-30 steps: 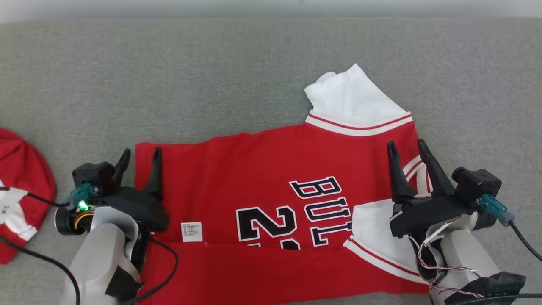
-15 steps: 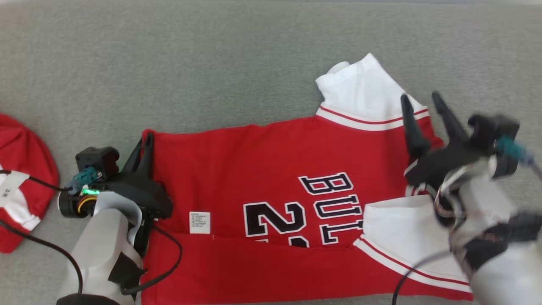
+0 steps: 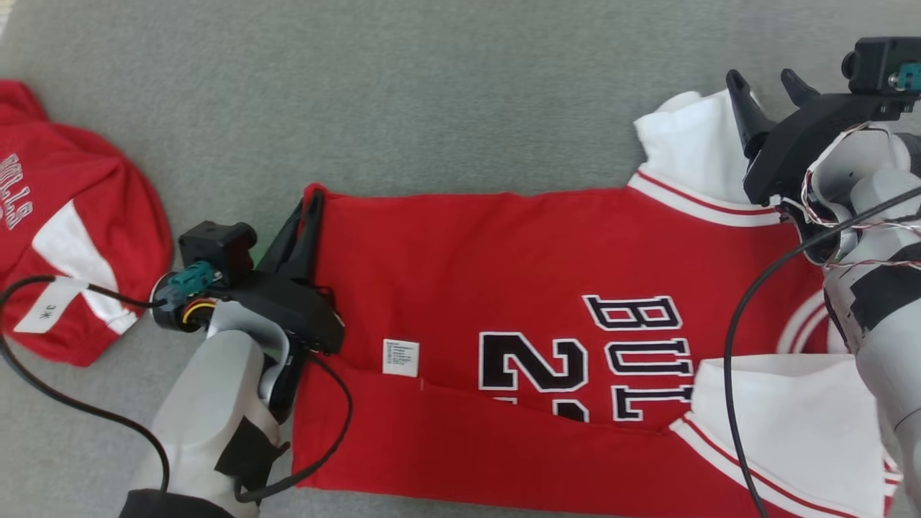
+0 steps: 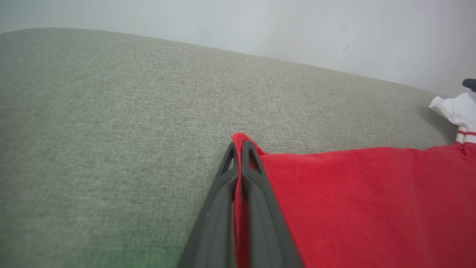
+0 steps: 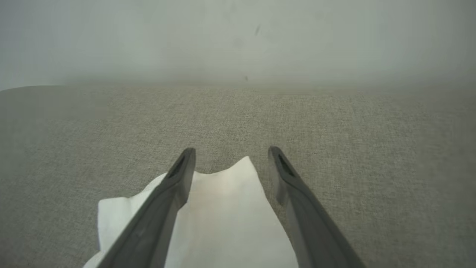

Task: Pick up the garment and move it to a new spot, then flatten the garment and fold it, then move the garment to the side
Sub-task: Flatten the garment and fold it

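The garment is a red jersey with white sleeves and black-and-white lettering, spread across the grey cushion with its near edge folded over. My left gripper is shut on the jersey's far left corner, red cloth pinched between its fingers. My right gripper stands open above the far white sleeve; in the right wrist view that sleeve lies between and below the spread fingers.
Another red and white garment lies bunched at the left of the grey cushion. Black cables trail from both wrists. A pale wall rises behind the cushion's far edge.
My left gripper closed on the jersey's far left corner. My right arm travelled away from me to the far white sleeve, staying open. The head camera has shifted too.
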